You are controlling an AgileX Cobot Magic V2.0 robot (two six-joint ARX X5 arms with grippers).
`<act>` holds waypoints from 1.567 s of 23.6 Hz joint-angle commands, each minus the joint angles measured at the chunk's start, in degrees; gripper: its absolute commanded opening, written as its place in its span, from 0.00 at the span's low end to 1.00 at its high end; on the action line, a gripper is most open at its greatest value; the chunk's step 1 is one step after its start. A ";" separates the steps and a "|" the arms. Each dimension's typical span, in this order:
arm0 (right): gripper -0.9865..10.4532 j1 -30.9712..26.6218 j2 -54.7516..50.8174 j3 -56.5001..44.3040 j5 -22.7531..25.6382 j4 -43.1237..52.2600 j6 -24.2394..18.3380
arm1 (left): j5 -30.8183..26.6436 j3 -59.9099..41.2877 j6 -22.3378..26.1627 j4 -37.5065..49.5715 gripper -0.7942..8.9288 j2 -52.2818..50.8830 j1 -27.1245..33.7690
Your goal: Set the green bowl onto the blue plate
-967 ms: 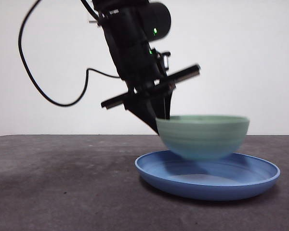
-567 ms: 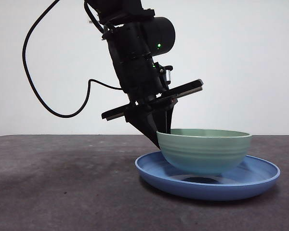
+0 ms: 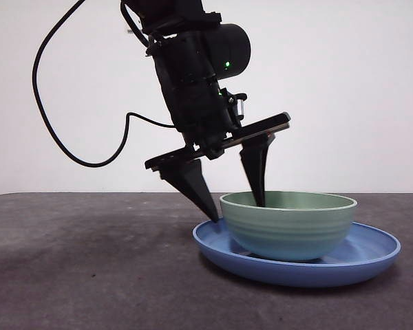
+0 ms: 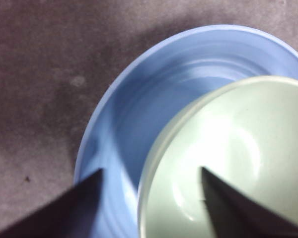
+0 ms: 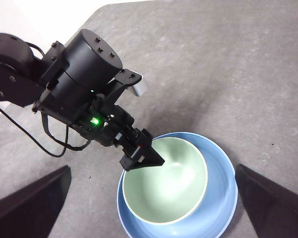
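Note:
The green bowl (image 3: 289,230) stands upright on the blue plate (image 3: 372,251), left of the plate's middle. My left gripper (image 3: 237,210) is open and straddles the bowl's left rim, one jaw inside the bowl and one outside over the plate. The left wrist view shows the bowl (image 4: 238,148), the plate (image 4: 129,124) and the open left gripper (image 4: 151,170) with the rim between its jaws, apart from both. My right gripper (image 5: 153,168) is open and empty, high above the bowl (image 5: 164,183) and plate (image 5: 223,198).
The dark grey table (image 3: 89,261) stretches to the left of the plate. The left arm's black cable (image 3: 55,117) hangs in a loop on the left. A white wall stands behind.
The bowl came down from just above the plate and now rests on it. My left gripper's jaws have opened and let go of the bowl's rim.

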 commanded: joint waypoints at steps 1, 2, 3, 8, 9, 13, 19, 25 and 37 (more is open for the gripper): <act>0.61 0.24 0.22 1.11 -0.17 0.37 -0.39 | -0.02 3.39 -0.24 -1.77 0.55 1.38 -0.57; 0.61 0.24 0.22 1.11 -0.17 0.37 -0.39 | 0.20 4.72 0.02 -3.41 0.57 1.38 -0.57; 0.61 0.24 0.22 1.11 -0.17 0.37 -0.39 | 0.20 6.16 0.26 -5.03 0.57 1.36 -0.57; 0.61 0.24 0.22 1.11 -0.17 0.35 -0.20 | 0.15 10.58 6.93 -14.05 0.74 -2.34 -0.63; 0.61 0.24 0.22 1.11 -0.17 0.35 -0.20 | 0.15 10.58 8.35 -15.26 0.74 -3.91 -0.63; 0.61 0.24 0.22 1.11 -0.15 0.37 -0.20 | 0.09 10.58 13.33 -20.92 0.74 -12.46 -0.61; 0.61 0.24 0.22 1.11 -0.17 0.35 -0.20 | 0.07 9.90 17.92 -27.87 0.73 -27.78 -0.46; 0.61 0.24 0.22 1.11 -0.15 0.35 -0.20 | 0.07 2.08 18.86 -25.44 0.73 -45.88 -0.46; 0.61 0.24 0.22 1.11 -0.17 0.31 -0.20 | -0.63 -21.97 15.65 -14.01 0.73 -77.83 -0.46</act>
